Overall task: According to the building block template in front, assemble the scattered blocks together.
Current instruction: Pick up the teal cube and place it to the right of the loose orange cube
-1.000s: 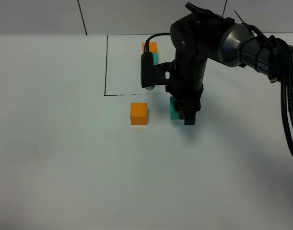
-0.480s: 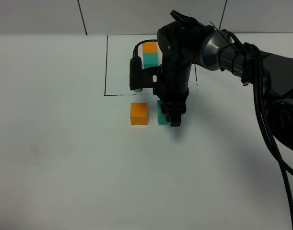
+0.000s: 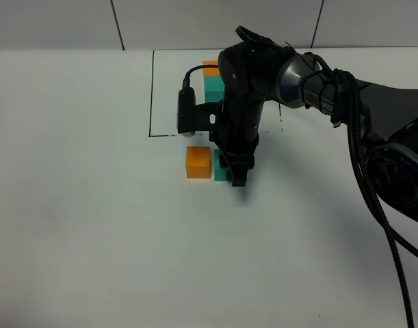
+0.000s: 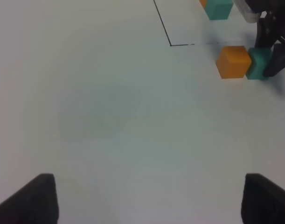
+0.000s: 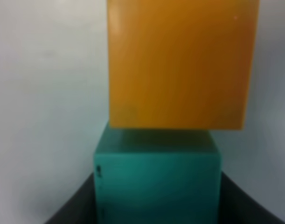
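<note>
The scattered orange cube point(image 3: 198, 162) lies on the white table just in front of the black-lined rectangle point(image 3: 152, 96). My right gripper point(image 3: 234, 171) points down and is shut on the scattered teal cube point(image 3: 220, 168), which stands a narrow gap from the orange cube's right side. The right wrist view shows the teal cube point(image 5: 156, 177) between the jaws, close to the orange cube point(image 5: 179, 60). The template point(image 3: 212, 76), an orange cube joined to a teal one, sits inside the rectangle, partly hidden by the arm. My left gripper point(image 4: 151, 200) is open and empty, far to the left of both cubes point(image 4: 233, 61).
The right arm's black body and cables point(image 3: 373, 137) stretch in from the right, over the rectangle's right part. The white table point(image 3: 92, 225) runs to a tiled wall at the back.
My right gripper has slid the teal cube to the left along the table, from a clear gap away to just short of the orange cube. The orange cube has not moved.
</note>
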You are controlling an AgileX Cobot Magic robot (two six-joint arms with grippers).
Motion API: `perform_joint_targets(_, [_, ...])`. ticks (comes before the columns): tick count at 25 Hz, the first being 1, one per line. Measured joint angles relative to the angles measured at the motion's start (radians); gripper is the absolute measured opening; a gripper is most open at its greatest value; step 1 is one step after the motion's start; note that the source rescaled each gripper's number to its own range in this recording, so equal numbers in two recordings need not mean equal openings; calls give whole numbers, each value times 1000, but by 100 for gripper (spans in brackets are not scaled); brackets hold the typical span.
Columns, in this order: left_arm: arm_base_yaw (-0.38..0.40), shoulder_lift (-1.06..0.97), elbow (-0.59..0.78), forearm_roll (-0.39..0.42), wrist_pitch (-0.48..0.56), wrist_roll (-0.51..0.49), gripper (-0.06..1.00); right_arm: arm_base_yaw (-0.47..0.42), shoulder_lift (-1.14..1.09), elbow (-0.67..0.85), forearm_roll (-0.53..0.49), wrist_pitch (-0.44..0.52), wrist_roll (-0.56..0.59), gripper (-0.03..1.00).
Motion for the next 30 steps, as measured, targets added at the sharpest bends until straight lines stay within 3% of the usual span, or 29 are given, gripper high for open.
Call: perform_joint_targets(30, [0,0,0,0,0,0,83,-2,9,-3,64,-37,13,1])
